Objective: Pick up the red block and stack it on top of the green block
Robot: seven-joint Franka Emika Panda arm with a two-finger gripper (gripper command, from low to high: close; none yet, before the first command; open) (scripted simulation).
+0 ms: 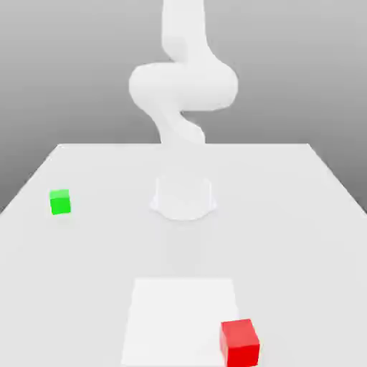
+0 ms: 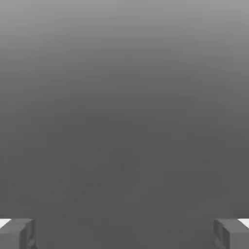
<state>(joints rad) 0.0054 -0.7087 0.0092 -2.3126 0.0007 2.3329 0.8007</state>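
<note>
The red block [image 1: 240, 342] sits on the white table near its front edge, toward the exterior view's right. Far from it, the green block [image 1: 60, 202] rests on the table at the exterior view's left, farther back. Both cubes stand alone, untouched. In the hand view my gripper [image 2: 124, 234] is open, its two grey fingertips [image 2: 18, 233] spread wide with nothing between them and plain grey background beyond.
The white arm [image 1: 183, 86] rises from its round base [image 1: 183, 197] at the middle of the table and bends upward. A brighter white square patch [image 1: 179, 315] lies on the table [image 1: 301, 215] just beside the red block.
</note>
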